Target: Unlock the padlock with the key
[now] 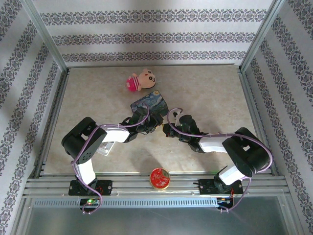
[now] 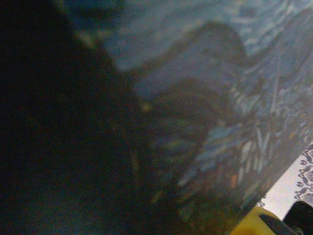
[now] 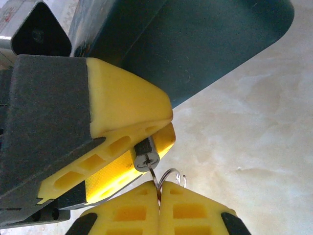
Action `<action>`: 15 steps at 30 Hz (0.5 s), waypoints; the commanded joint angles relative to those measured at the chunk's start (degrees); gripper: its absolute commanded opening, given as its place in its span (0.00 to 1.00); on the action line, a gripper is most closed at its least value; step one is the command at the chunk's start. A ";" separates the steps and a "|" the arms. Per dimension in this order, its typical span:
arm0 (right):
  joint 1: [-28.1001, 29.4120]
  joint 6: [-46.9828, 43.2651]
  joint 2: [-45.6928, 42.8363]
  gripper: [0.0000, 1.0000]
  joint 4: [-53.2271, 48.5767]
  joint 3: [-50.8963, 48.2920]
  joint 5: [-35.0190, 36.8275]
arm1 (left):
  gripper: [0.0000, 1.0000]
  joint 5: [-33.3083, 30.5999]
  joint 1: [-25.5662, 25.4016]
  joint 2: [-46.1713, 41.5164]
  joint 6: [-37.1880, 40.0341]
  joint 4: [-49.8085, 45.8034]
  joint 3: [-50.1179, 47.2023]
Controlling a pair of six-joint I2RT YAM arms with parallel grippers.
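You have one plush [image 1: 139,81], one blue tin [image 1: 149,104], one red tin [image 1: 160,178], one padlock [image 3: 145,156] and, it seems, one key [image 3: 155,178].

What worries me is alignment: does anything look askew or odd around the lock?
The key, pinched in the right hand, meets the padlock near the middle of its face, seemingly in the keyhole, though hard to judge.

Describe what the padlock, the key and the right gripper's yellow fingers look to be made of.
Padlock: metal by the look, with a dark body and a dull silvery keyway face. Key: a thin grey sliver with a bright glint, so most likely bare metal. Fingers of the right gripper: matte yellow plastic or firm rubber; the hollow ribbed pockets suggest moulding or printing.
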 commanded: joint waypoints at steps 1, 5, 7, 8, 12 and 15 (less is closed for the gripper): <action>-0.45 1.11 2.14 0.00 4.74 2.20 -0.82 | 0.00 8.74 -1.44 3.58 -4.70 -10.29 -0.42; -0.65 2.69 3.79 0.00 7.94 2.46 -1.99 | 0.00 9.36 -1.82 3.44 -3.63 -11.50 0.41; -0.28 3.18 3.89 0.00 8.19 2.30 -1.90 | 0.01 9.10 -1.82 2.95 -3.40 -11.50 0.14; -0.09 3.43 3.80 0.00 8.11 2.12 -1.59 | 0.07 8.64 -1.84 2.52 -3.29 -11.51 -0.22; 0.85 5.89 4.60 0.00 8.07 0.95 0.30 | 0.22 7.70 -1.73 1.52 -2.55 -12.04 -1.01; 1.60 7.97 6.19 0.00 9.23 0.03 1.23 | 0.33 7.60 -1.73 1.66 -2.62 -11.10 -1.75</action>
